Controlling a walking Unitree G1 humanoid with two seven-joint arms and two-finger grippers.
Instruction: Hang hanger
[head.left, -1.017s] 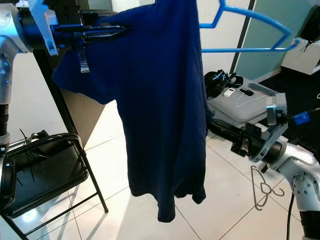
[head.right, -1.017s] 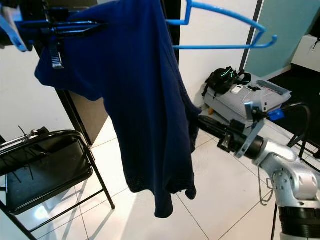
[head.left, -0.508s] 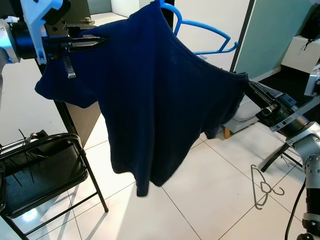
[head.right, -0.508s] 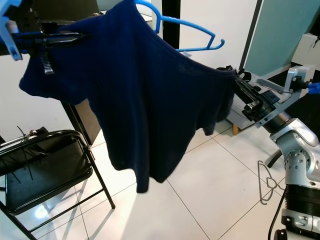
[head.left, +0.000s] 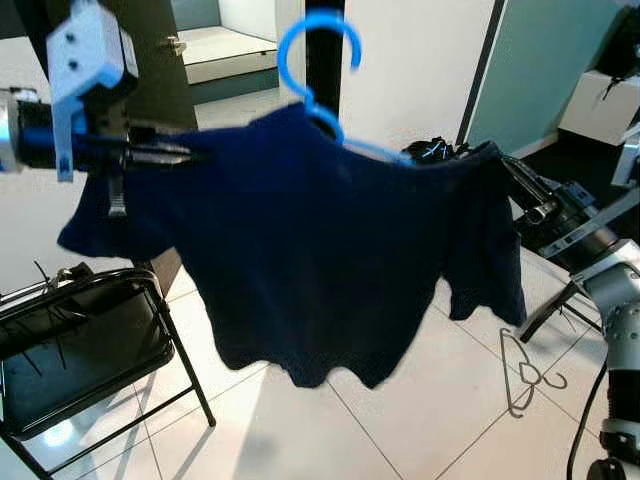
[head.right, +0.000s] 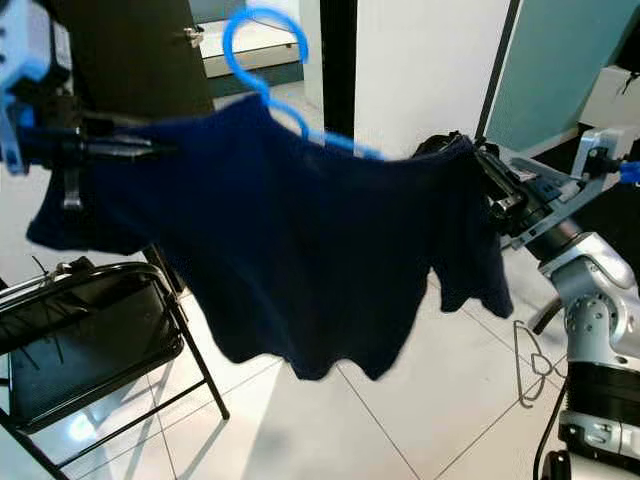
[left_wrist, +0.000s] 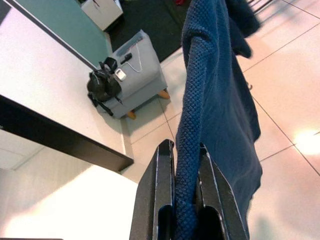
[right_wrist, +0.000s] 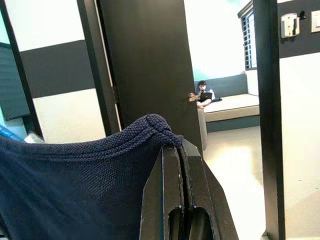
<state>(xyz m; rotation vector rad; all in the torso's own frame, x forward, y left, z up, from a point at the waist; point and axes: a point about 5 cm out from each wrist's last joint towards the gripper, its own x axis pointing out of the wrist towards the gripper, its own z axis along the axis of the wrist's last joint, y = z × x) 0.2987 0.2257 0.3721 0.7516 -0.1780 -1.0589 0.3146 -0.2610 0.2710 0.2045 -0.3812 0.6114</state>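
Shirt: a dark blue knit shirt (head.left: 320, 260) hangs stretched wide in front of me, between my two arms, with its hem loose above the tiled floor (head.left: 400, 430).
Left gripper: my left gripper (left_wrist: 186, 165) is pinched on the shirt's edge, fabric pressed between both black fingers.
Right gripper: my right gripper (right_wrist: 179, 150) is pressed together on the opposite edge, the seam folding over the fingertips.
Hanger: the blue hanger (head.left: 318, 60) sits inside the neck, hook pointing up, above the shirt's middle.
Key relation: the shirt's long axis runs sideways from one gripper to the other; the hook stands roughly midway, a little nearer my left, so neither gripper holds the hanger itself.
Judgement: I think hanging needs the hook lifted toward a rail, which I cannot make out here.
Nearby: a black folding chair (head.left: 80, 340) stands low on my left.
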